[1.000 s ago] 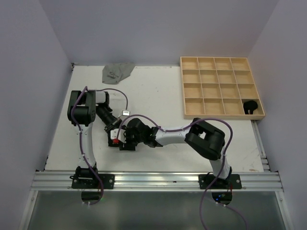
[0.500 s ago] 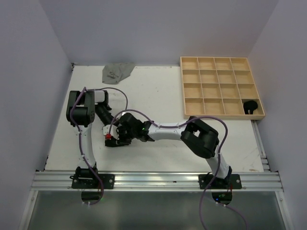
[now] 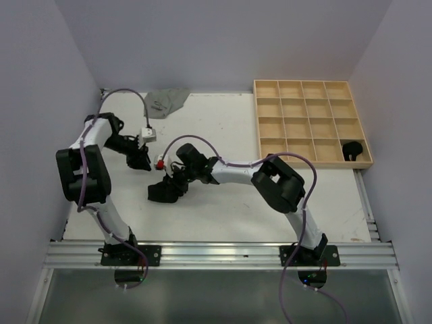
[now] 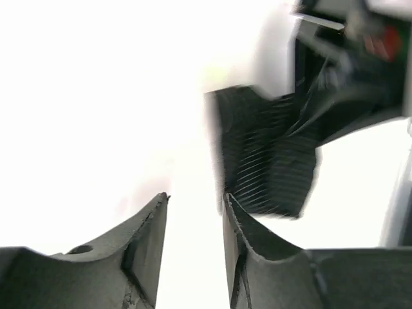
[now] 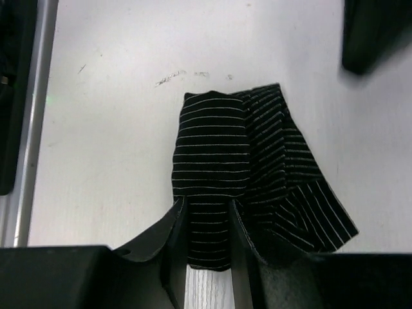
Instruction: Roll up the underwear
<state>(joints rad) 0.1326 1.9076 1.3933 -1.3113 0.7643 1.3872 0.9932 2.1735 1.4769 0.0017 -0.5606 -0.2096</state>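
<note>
1. Two fingers of the right gripper (image 5: 206, 206) stand only narrowly apart, pinched on a folded edge of the black pinstriped cloth underwear (image 5: 219, 148). A strip of the fabric fills the gap between them. The grip sits at the end of the piece nearest the wrist, which I judge gives the arm one end to turn over or drag.

2. The underwear spreads away from those fingers and lies on the white table (image 3: 223, 216), left of centre in the top view. One tidy folded panel overlaps a looser panel that flares out to the side. It looks folded narrow but not yet wound into a roll, so the rolling itself probably remains to be done.

3. The left gripper (image 4: 194, 206) is partly open, with nothing between its fingers. It hangs near the underwear, on the far-left side, without touching it. Its wrist view shows the cloth ahead, though blurred. I judge that it is on its way to take hold of the cloth.

4. A crumpled pair of grey cloth briefs (image 3: 165, 101) lies at the table's far edge, well apart from both grippers and likely waiting its turn.

5. A shallow wooden grid tray (image 3: 256, 125) sits at the far right. A small black bundle (image 3: 354, 150) rests in its near right corner compartment, so the tray is probably where finished rolls go.
</note>
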